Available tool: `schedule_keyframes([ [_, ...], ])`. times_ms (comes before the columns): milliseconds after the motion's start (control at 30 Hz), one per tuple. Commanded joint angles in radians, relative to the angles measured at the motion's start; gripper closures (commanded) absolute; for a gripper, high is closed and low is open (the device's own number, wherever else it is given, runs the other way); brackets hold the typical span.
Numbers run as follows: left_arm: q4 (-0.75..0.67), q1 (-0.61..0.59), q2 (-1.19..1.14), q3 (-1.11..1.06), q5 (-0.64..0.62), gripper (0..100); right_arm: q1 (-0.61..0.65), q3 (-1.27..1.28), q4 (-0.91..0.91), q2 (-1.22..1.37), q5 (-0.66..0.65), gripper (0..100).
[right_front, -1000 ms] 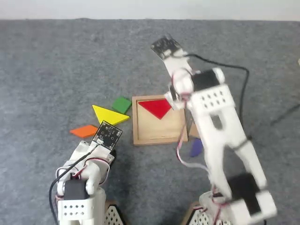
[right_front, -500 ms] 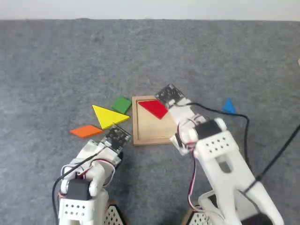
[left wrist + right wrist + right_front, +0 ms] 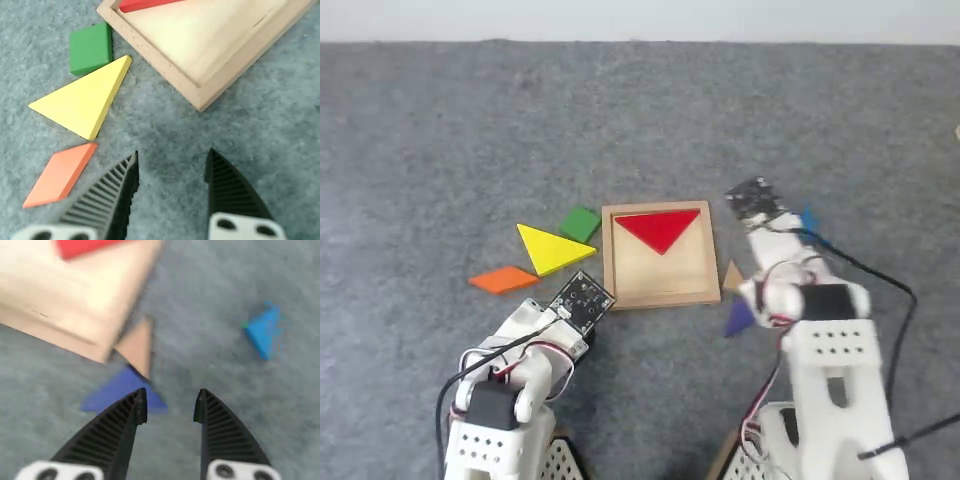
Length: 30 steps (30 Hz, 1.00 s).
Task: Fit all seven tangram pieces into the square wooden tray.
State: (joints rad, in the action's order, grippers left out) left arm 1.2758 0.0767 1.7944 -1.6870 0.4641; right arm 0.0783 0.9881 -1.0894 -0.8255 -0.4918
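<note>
Hovering left gripper, jaws apart, near yellow triangle | right gripper, jaws apart, near purple triangle

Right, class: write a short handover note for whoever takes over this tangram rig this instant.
Left gripper: open, empty, near the wooden tray.
Right gripper: open, empty, by the dark blue triangle.
Done: red triangle lies in the tray.
Left to do: six pieces on the table. Yellow triangle, green square and orange parallelogram are on the left arm's side of the tray. Tan triangle, dark blue triangle and light blue triangle are on the right arm's side.
</note>
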Motion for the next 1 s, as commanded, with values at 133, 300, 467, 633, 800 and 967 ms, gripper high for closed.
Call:
schedule_keyframes([
  [133,0.000,0.008,0.006,0.005,-0.006,79,-0.298,-0.055,0.015,0.062,-0.132,82.6],
  [300,0.000,0.008,0.006,0.005,-0.006,79,-0.432,-0.112,0.013,0.096,-0.130,82.6],
  [467,-0.015,0.002,0.006,0.002,-0.005,79,-0.395,-0.109,-0.038,0.097,-0.126,82.6],
  [633,-0.014,0.008,0.006,0.002,-0.005,79,-0.326,-0.068,-0.047,0.101,-0.120,82.7],
  [800,-0.014,-0.002,0.006,0.002,-0.005,79,-0.225,-0.035,-0.047,0.101,-0.029,82.8],
  [967,-0.017,-0.037,0.006,0.002,-0.002,79,-0.097,-0.008,-0.042,0.096,0.087,82.8],
])
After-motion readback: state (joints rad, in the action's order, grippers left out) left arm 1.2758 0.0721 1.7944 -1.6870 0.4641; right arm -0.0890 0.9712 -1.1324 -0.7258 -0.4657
